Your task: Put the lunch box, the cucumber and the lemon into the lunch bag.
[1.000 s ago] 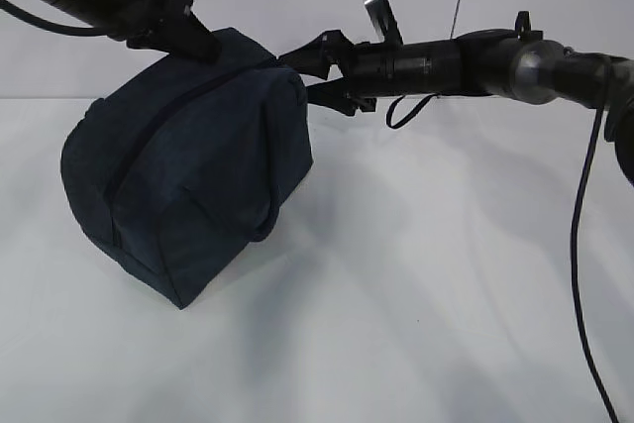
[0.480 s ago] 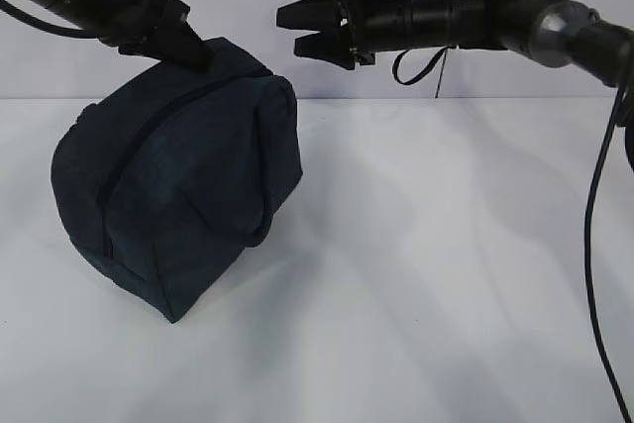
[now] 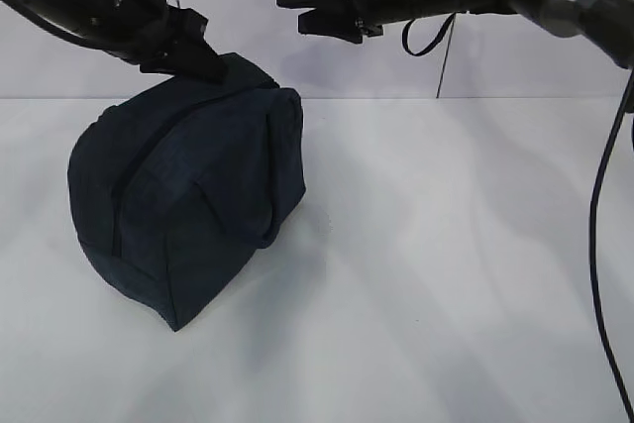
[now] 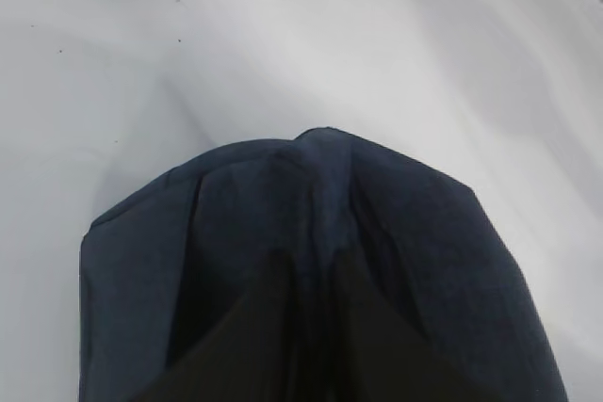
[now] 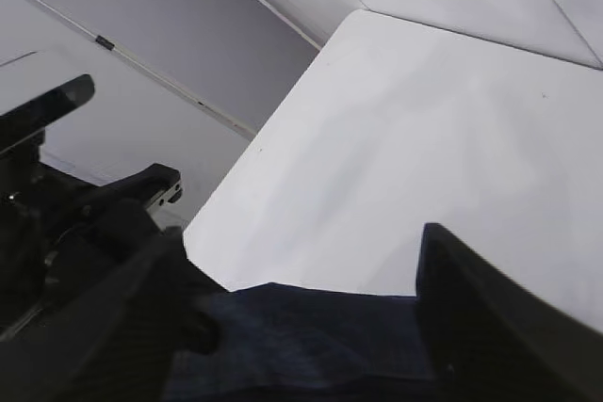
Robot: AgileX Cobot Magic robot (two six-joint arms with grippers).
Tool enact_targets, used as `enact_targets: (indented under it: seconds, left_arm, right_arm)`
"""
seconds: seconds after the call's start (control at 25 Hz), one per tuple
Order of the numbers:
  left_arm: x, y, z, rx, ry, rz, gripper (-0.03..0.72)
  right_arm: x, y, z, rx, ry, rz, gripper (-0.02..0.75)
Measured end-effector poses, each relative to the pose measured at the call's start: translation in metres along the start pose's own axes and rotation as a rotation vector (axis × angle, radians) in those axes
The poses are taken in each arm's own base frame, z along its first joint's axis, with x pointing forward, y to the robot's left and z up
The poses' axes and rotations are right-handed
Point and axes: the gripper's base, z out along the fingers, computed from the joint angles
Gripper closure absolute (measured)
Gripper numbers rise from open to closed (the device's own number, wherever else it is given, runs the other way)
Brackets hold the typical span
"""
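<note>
Exterior view showed the left gripper [image 3: 198, 58] at the upper left, its black fingers drawn together and pinching the navy fabric at the top edge of the lunch bag [image 3: 188, 205]. The lunch bag sat on the left part of the white table [image 3: 446, 274], tilted, with one lower corner pointing toward the camera. Its dark zipper line [image 3: 124, 185] ran down the left face and looked closed along the stretch in sight. A short strap handle [image 3: 265, 235] curved down the right side of the bag.

Further right and higher, the right gripper [image 3: 297, 7] hung in the air above and just right of the bag's top, touching nothing, its two black jaws standing apart with empty space between them. Its arm stretched off to the right edge, with a black cable [image 3: 599, 245] hanging down along that side.

Left wrist view looked down on the bag's bunched navy fabric [image 4: 320, 223], with the fingers as dark shapes at the lower edge, pressed into the cloth. Right wrist view showed the right gripper's spread fingers [image 5: 490, 317] framing the bag's top [image 5: 311, 336] below, with the left arm [image 5: 57, 214] at the left.
</note>
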Motion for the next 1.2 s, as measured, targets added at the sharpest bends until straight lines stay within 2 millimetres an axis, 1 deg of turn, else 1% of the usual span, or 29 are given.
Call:
enact_targets:
  seconds: [0.04,0.12,0.16,0.32,0.36,0.4,0.52,0.6,0.72,0.84,0.92,1.04,1.2]
  left_arm:
    - [0.000,0.000,0.001,0.003,-0.004,-0.006,0.637]
    - [-0.001,0.001,0.002,0.001,-0.011,-0.015,0.578]
    - [-0.001,0.002,0.003,-0.004,-0.018,-0.017,0.516]
    - [-0.002,0.003,0.003,-0.012,-0.031,-0.025,0.215]
    - [-0.003,0.003,0.003,-0.012,-0.033,-0.028,0.166]
    - [-0.003,0.003,0.003,-0.011,-0.034,-0.033,0.141]
    - [-0.002,0.001,0.002,0.003,-0.022,-0.045,0.116]
    - [-0.002,-0.003,-0.004,0.008,-0.008,-0.030,0.113]
    - [-0.007,-0.016,-0.026,-0.009,-0.019,-0.003,0.111]
    - [-0.009,-0.032,-0.054,-0.041,-0.003,0.014,0.111]
    - [-0.005,-0.041,-0.073,-0.076,0.048,0.024,0.110]
    - [0.005,-0.049,-0.096,-0.147,0.138,0.005,0.110]
    - [0.013,-0.059,-0.128,-0.257,0.191,-0.033,0.113]
  right_arm:
    - [-0.002,0.003,-0.001,0.002,0.003,-0.007,0.157]
    - [-0.005,0.009,-0.003,0.004,0.003,-0.019,0.157]
    - [-0.007,0.011,-0.004,0.004,0.003,-0.022,0.157]
    - [-0.010,0.018,-0.007,0.016,0.011,-0.033,0.157]
    - [-0.010,0.018,-0.007,0.021,0.017,-0.032,0.157]
    - [-0.011,0.019,-0.008,0.032,0.024,-0.031,0.157]
    - [-0.012,0.023,-0.012,0.094,0.066,-0.043,0.157]
    - [-0.017,0.031,-0.018,0.142,0.091,-0.059,0.157]
    - [-0.024,0.046,-0.027,0.216,0.121,-0.073,0.157]
    - [-0.031,0.066,-0.033,0.317,0.159,-0.079,0.157]
    - [-0.033,0.084,-0.034,0.399,0.198,-0.101,0.157]
    - [-0.039,0.122,-0.031,0.483,0.222,-0.140,0.157]
    - [-0.041,0.183,-0.023,0.543,0.224,-0.212,0.157]
